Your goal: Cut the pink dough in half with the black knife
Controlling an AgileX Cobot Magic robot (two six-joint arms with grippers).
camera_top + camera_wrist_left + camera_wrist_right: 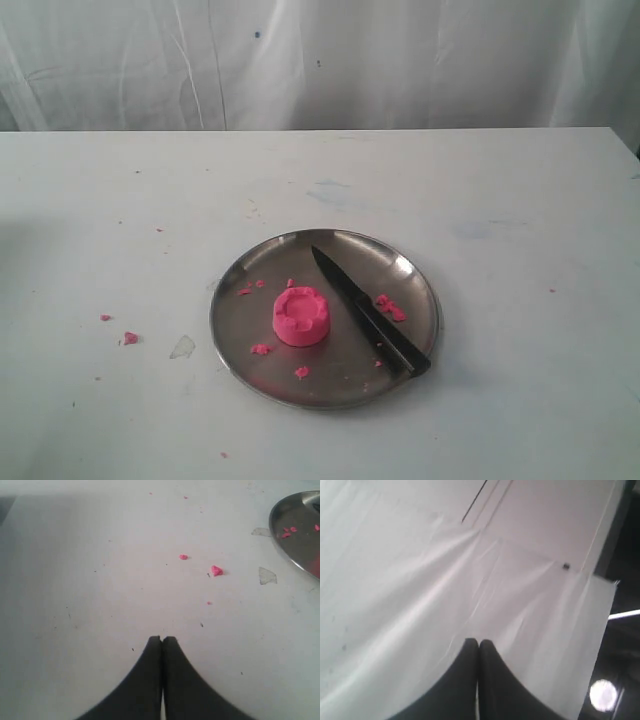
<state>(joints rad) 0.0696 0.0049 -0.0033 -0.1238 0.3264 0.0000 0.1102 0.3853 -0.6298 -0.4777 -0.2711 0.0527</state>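
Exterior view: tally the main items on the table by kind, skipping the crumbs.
pink dough: 1
black knife: 1
steel plate: 1
Total: 3

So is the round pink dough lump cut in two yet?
No, still whole. The round pink dough lump sits in one piece on the shiny steel plate, and the slim black knife lies beside it, held by neither gripper.

one pink dough (300,317), one black knife (368,310), one plate (240,340)
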